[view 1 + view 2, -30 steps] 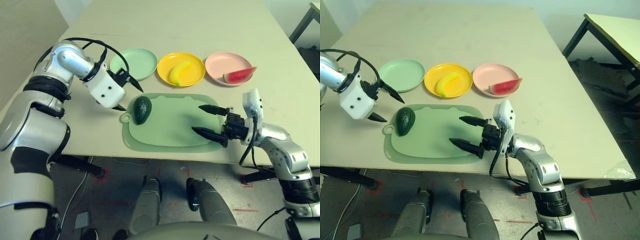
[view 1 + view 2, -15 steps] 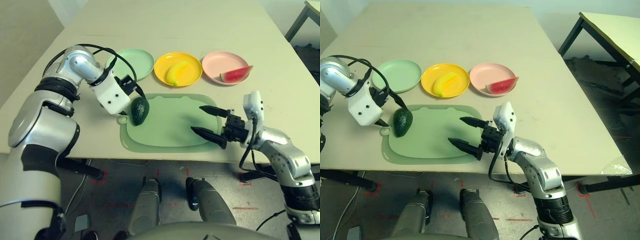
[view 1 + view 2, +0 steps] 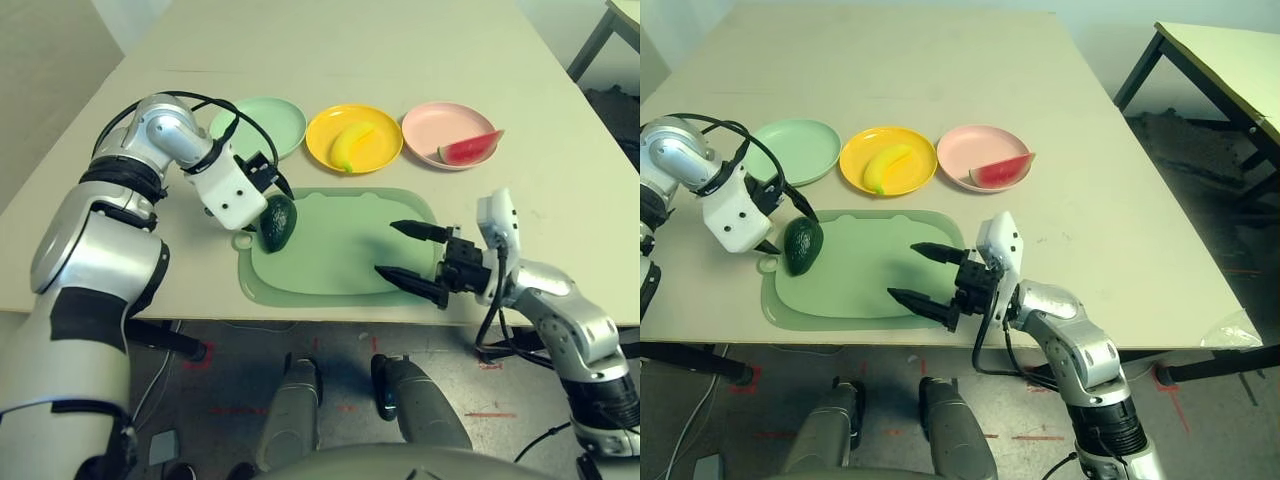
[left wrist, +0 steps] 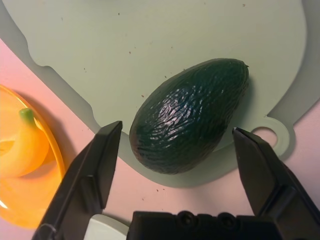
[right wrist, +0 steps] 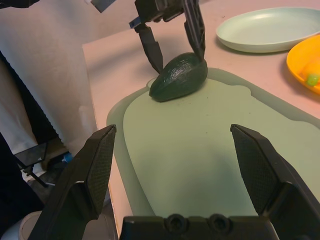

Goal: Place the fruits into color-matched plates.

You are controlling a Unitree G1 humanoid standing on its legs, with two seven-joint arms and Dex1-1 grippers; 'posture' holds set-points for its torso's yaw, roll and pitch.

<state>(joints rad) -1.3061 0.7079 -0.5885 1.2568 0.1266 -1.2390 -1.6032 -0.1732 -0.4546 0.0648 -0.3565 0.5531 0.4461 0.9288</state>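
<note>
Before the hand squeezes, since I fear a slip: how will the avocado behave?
The avocado looks rigid, so it likely won't squash. Its glossy, rounded skin may slide between the left hand fingers. Lying on its side on the cutting board, it could roll.

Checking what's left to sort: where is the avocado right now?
In the head views the avocado lies on the left end of the green cutting board, near its handle hole, with the left gripper straddling it, fingers either side, just below the mint green plate.
</note>
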